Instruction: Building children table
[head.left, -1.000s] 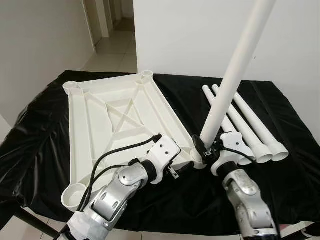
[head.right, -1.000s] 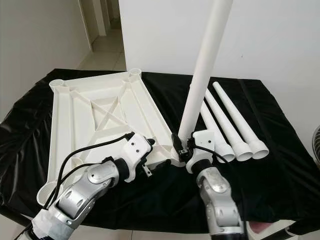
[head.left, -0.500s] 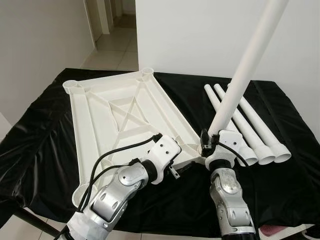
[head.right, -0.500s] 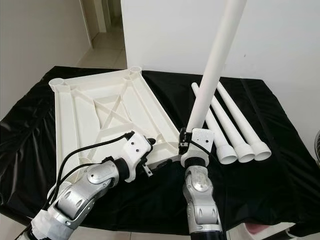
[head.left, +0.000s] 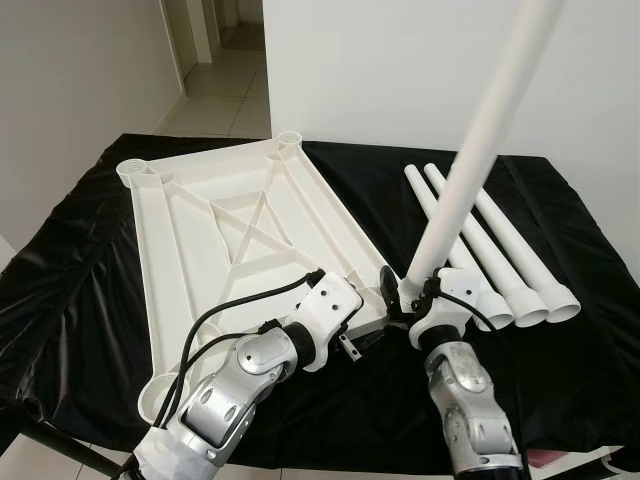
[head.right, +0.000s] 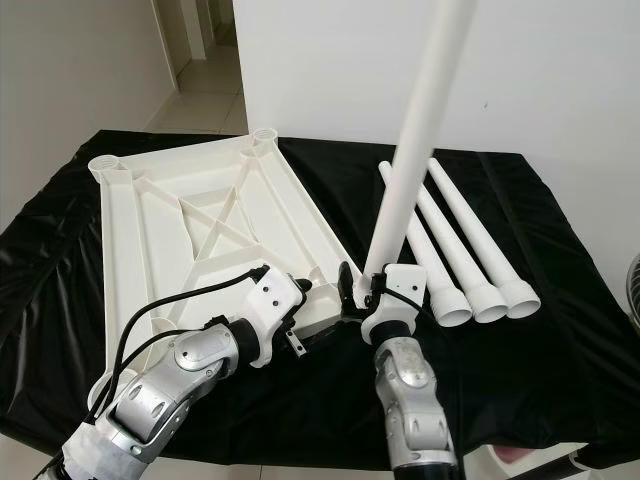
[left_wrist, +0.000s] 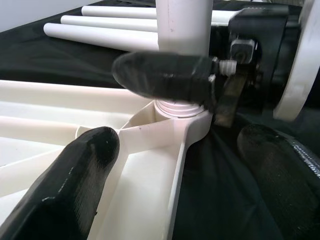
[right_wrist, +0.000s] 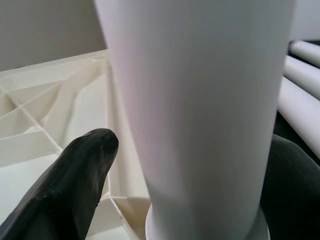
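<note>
Right gripper (head.left: 405, 297) jaws are open around the upright white leg (head.left: 470, 170) in the tabletop (head.left: 230, 230) corner socket; left gripper (left_wrist: 190, 165) jaws spread beside it.

The tabletop (head.left: 240, 230) is plain cream-white plastic, lying on the counter's glossy black cloth (head.left: 80, 290). The upright leg (head.left: 470, 170) and the three legs (head.left: 500, 255) beside the tabletop are matching white. Both arms are silver with white wrists; the left pincer (left_wrist: 170, 170) and right pincer (right_wrist: 190, 200) have black fingers.
</note>
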